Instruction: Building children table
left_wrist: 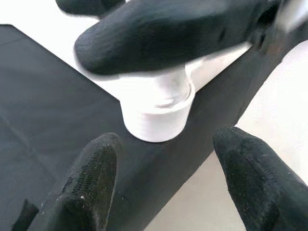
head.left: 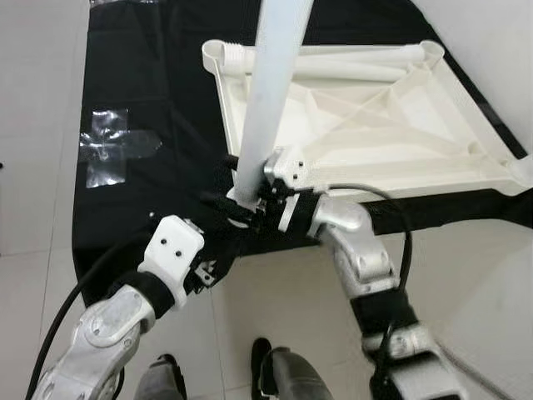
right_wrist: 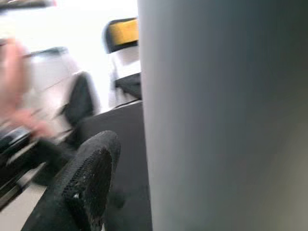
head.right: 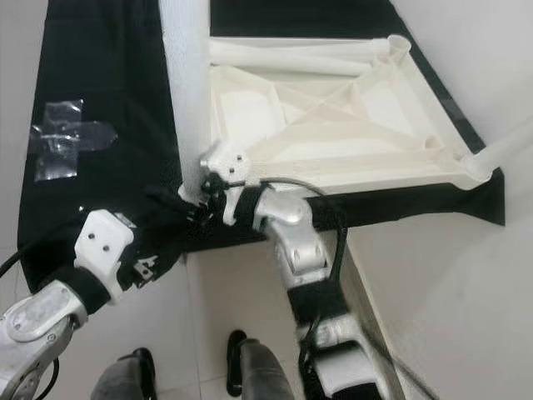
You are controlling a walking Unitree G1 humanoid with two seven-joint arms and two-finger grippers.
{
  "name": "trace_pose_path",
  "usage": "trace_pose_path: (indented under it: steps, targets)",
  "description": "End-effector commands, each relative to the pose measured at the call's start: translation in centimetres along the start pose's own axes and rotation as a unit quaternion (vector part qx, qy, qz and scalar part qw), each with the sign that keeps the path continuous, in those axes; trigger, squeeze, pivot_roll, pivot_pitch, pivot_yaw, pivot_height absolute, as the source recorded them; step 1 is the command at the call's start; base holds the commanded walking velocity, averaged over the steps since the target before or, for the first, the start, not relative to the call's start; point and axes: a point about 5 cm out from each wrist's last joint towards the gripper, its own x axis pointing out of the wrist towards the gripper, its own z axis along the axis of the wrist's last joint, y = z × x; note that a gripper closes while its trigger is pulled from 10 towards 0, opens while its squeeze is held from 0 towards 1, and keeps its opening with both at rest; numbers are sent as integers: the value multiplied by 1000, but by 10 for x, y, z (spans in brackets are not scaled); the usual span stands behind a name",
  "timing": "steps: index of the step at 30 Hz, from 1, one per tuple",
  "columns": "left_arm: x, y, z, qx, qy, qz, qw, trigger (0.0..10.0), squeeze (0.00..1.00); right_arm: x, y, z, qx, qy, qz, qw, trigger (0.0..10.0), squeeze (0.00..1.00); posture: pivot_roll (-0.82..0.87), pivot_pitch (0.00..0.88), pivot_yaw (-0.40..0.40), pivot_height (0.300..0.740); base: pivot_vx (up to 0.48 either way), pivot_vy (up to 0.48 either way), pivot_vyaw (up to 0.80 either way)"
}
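The white plastic table top lies upside down on a black cloth on a raised table. A white table leg stands upright in the socket at its near-left corner. My right gripper is open around the leg just above that socket. In the right wrist view the leg sits clear of one black finger. My left gripper hovers open just left of the corner, its fingers spread in front of the socket without touching it.
A second leg lies loose inside the table top along its far rim. Another white tube rises from the near-right corner. Clear tape is stuck on the cloth at left. A white wall runs along the right.
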Motion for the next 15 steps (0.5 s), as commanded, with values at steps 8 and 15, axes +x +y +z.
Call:
trace_pose_path:
  steps: [8, 15]
  targets:
    - [-3, -13, -4, -16, 12, -16, 1000, 10000, 0, 2, -18, 2, 28, 23, 127, 991, 10000, 0, 137, 325, -169, 740, 0, 0, 0]
    - [-7, -22, -2, -24, 16, -23, 999, 10000, 0, 8, -32, 6, 35, 45, 160, 985, 0, 0, 164, 363, -171, 740, 0, 0, 0]
